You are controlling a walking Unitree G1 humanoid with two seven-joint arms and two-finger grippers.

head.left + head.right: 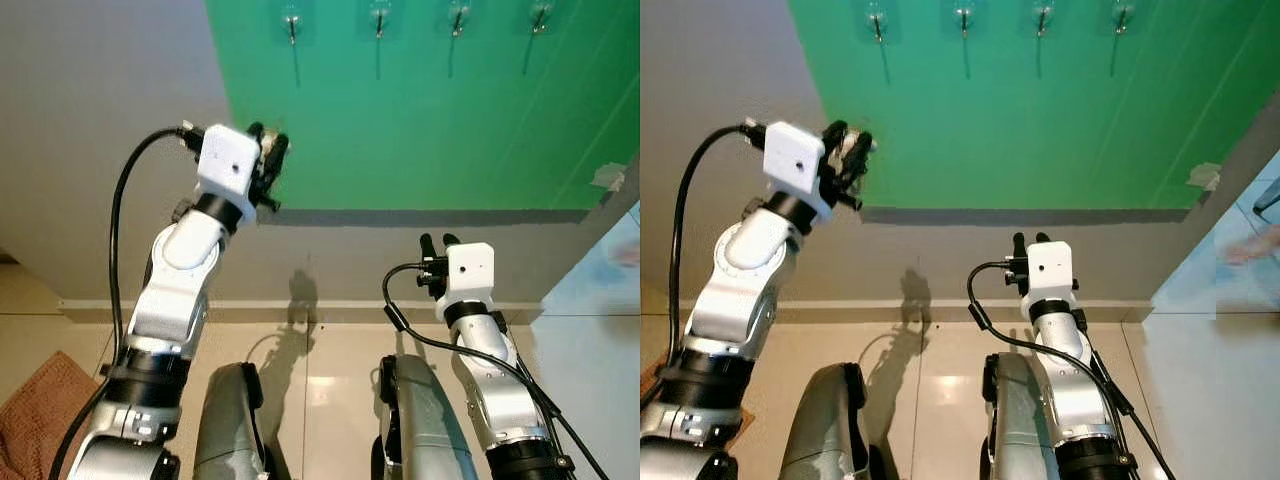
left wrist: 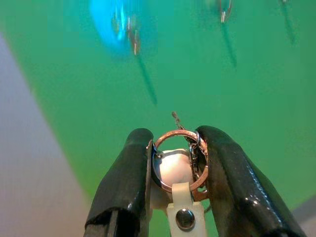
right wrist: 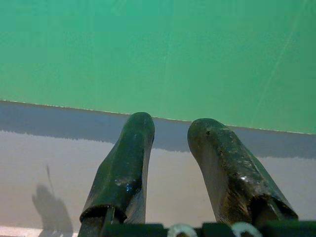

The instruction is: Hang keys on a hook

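Observation:
My left gripper [image 1: 268, 140] is raised toward the green wall panel [image 1: 430, 110], below and a little left of the leftmost hook [image 1: 292, 24]. It is shut on a key ring [image 2: 177, 160], a copper-coloured ring with a white strap and a snap, held between the two black fingers [image 2: 126, 182]. In the left wrist view the leftmost hook [image 2: 132, 40] is blurred, above the ring. Three more hooks [image 1: 379, 20] run along the top of the panel to the right. My right gripper [image 1: 439, 243] hangs low at the right, its fingers slightly apart with nothing between them.
The green panel covers the upper wall; grey wall [image 1: 100, 150] lies left of and below it. A baseboard [image 1: 330, 305] meets a glossy tile floor [image 1: 330, 370]. A brown mat [image 1: 40, 410] lies at the lower left. A blue surface [image 1: 600, 290] stands at the right.

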